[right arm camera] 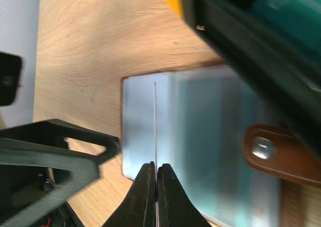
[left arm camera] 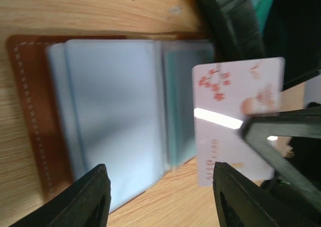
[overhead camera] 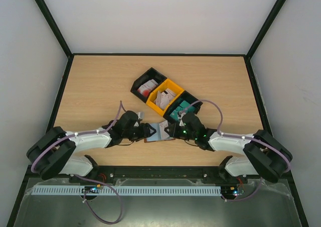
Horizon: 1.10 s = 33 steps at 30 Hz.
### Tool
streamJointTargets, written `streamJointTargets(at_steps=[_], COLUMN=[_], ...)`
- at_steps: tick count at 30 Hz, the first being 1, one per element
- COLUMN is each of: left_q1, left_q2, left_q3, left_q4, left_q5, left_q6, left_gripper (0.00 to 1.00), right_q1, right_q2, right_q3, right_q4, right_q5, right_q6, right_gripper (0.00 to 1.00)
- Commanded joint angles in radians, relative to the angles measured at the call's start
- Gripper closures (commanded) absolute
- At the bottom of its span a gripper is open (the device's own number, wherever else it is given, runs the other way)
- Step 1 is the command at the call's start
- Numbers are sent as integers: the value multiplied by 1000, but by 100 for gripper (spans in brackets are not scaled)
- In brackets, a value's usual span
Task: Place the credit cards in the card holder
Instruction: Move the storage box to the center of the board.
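The card holder [overhead camera: 159, 132] lies open on the table between both grippers. In the left wrist view its pale blue pockets [left arm camera: 115, 111] face up inside the brown leather rim. My right gripper [right arm camera: 156, 169] is shut on a white credit card with red flowers [left arm camera: 235, 111]. That card shows edge-on [right arm camera: 155, 116] in the right wrist view and stands over the holder's pockets [right arm camera: 210, 146]. My left gripper [left arm camera: 160, 197] is open and empty, hovering at the holder's near edge. Teal credit cards [overhead camera: 181, 109] lie in the nearest bin.
Three joined bins stand diagonally behind the holder: a black one [overhead camera: 148, 85] with white and red cards, a yellow one [overhead camera: 165, 95] with white cards, and a black one [overhead camera: 189, 102] with the teal cards, close to my right gripper. The holder's snap tab [right arm camera: 276, 154] lies on its right.
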Motion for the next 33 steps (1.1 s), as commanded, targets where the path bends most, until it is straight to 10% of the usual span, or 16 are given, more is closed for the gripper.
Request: streamJointTargets(at_steps=[1,33], left_q1=[-2,19], left_q2=[31,-117], left_q3=[24,65], left_q4=[-84,-284], left_q5=[-14,-112], left_q6=[64,130], left_gripper=[43,36], right_q1=[66,176], right_q2=[22,71], right_q3=[93,352], right_q4=[-93,-656], right_q5=[152,719], right_q6=[-52,-6], right_gripper=[98,98])
